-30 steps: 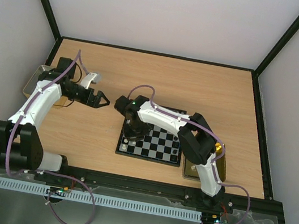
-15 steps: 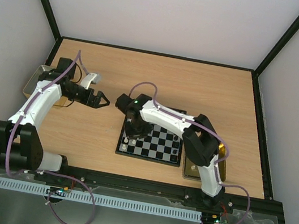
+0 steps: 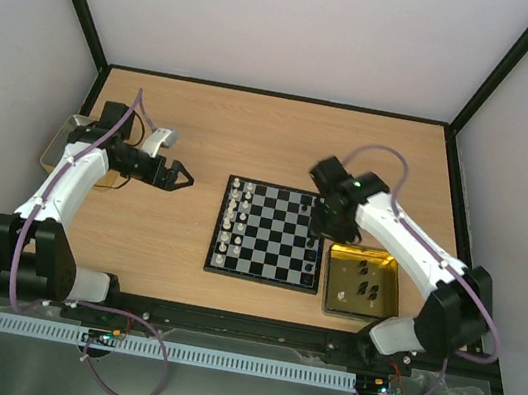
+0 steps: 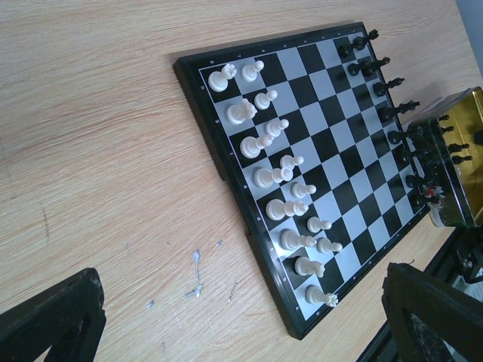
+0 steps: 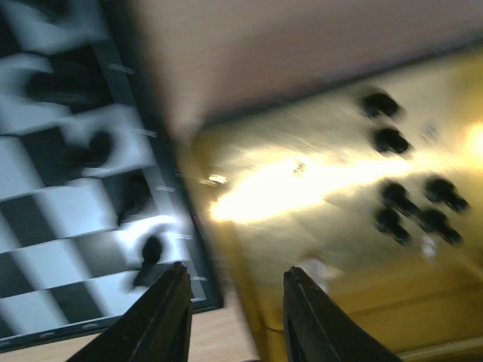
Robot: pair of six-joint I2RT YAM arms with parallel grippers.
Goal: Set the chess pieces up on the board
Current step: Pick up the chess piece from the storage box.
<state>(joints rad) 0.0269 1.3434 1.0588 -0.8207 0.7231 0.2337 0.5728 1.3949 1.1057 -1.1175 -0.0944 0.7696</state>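
The board [image 3: 272, 241] lies mid-table. White chess pieces [image 3: 230, 220] fill its two left columns except for one square. A few black pieces [image 3: 315, 239] stand along its right edge. More black pieces [image 3: 362, 287] lie in the gold tin [image 3: 385, 275] right of the board. My right gripper [image 3: 327, 230] hangs over the board's right edge next to the tin. In the blurred right wrist view it is open and empty [image 5: 238, 317], above the seam between board [image 5: 68, 188] and tin [image 5: 302, 204]. My left gripper [image 3: 184, 179] is open and empty over bare table left of the board [image 4: 324, 136].
A silver tray [image 3: 59, 138] sits at the far left, partly hidden by the left arm. Black frame rails run along the table's edges. The left wrist view shows scratch marks on the wood [image 4: 195, 275] beside the board.
My right arm has swung from the board's left side, over the white pieces, across to the board's right edge by the gold tin. The left arm has not moved.
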